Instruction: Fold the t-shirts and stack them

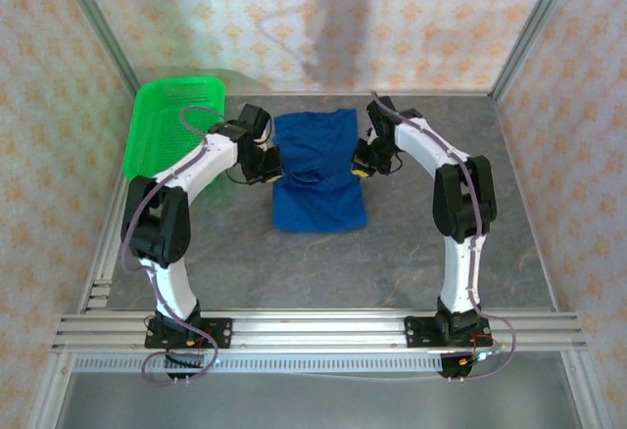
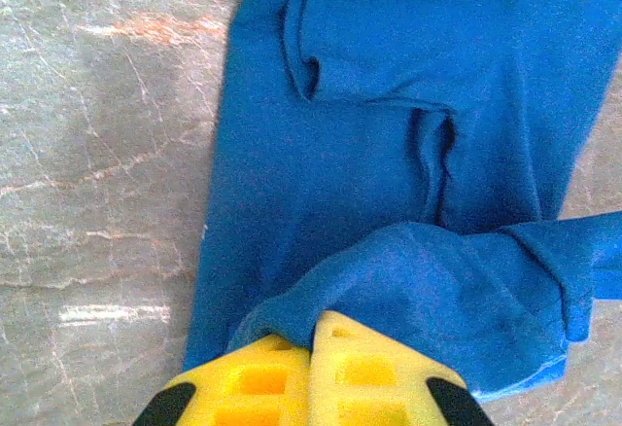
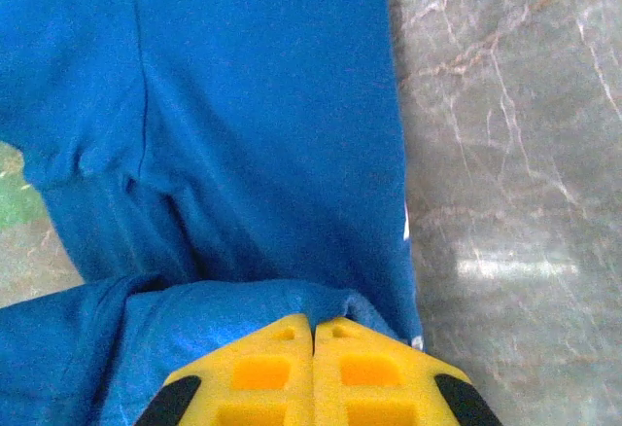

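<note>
Basket (image 1: 162, 116), green, stands at upper left of the top view, clear of the work. Left gripper (image 1: 263, 166) is clamped on the left edge of the blue t-shirt (image 1: 318, 169), which lies mid-frame on the grey table (image 1: 294, 262); cloth bunches at its closed fingertips. Right gripper (image 1: 364, 163) is likewise clamped on the right edge. Recommendation: move both edges together, level and taut, so the fold lands square and creaseless.

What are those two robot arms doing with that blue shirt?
They are folding it. The left pincer is shut on one side edge of the royal-blue cotton t-shirt, and the right pincer is shut on the other side. The shirt lies on the grey marbled table, beside a green plastic basket.
</note>
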Robot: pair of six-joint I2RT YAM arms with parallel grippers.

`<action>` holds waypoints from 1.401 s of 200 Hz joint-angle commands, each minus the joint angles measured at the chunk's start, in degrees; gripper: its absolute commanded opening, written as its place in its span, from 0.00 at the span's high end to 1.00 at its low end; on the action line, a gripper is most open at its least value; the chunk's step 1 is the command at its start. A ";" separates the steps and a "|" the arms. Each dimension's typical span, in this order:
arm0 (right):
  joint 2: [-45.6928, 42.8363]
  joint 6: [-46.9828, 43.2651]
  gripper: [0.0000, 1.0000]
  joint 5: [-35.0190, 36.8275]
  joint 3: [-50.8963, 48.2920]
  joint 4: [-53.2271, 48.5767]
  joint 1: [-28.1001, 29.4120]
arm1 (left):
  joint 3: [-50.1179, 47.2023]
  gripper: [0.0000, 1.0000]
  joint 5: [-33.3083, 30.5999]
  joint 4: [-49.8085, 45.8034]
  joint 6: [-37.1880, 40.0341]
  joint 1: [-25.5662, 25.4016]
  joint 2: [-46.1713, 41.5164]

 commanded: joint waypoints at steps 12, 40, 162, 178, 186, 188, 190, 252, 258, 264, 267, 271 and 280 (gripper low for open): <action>4.50 -0.96 1.00 1.51 4.58 -2.10 -0.52 | 5.70 1.00 1.53 -1.00 2.91 0.80 5.70; 6.93 -0.63 1.00 1.84 6.71 -2.32 -1.15 | 8.09 1.00 1.74 -0.99 2.91 0.94 9.36; 9.98 17.69 0.64 -11.13 7.45 21.11 -6.72 | 18.83 0.79 5.11 0.99 -1.20 2.86 15.72; 7.94 25.33 0.61 -14.75 4.54 32.93 -8.47 | 18.89 0.63 5.84 3.30 -4.46 3.96 14.00; 6.70 27.98 0.60 -15.39 3.05 37.31 -9.23 | 18.73 0.55 5.99 4.61 -5.92 4.48 12.93; 6.39 28.45 0.60 -15.57 2.72 38.18 -9.36 | 18.77 0.53 5.99 4.93 -6.24 4.60 12.74; 6.12 28.84 0.60 -15.66 2.35 38.89 -9.57 | 18.78 0.52 5.99 5.14 -6.48 4.65 12.52; -10.08 23.29 0.56 -15.23 -15.29 38.00 -10.21 | 9.19 0.36 3.10 3.24 -5.49 5.07 -2.09; -11.61 22.40 0.56 -15.12 -17.83 37.89 -10.12 | 6.93 0.35 2.53 3.13 -5.30 4.92 -3.76; -13.36 21.80 0.56 -14.89 -20.36 37.89 -9.95 | 4.22 0.35 1.92 3.02 -4.87 4.50 -5.52; -14.27 21.50 0.56 -14.81 -21.58 38.04 -9.87 | 3.19 0.35 1.48 2.85 -4.61 4.34 -6.21; -15.26 21.19 0.55 -14.72 -23.25 38.28 -9.77 | 2.01 0.35 0.74 2.48 -4.21 3.84 -7.04; -17.53 20.10 0.54 -14.69 -26.57 38.87 -9.42 | -0.40 0.35 -0.70 1.40 -3.23 2.80 -8.28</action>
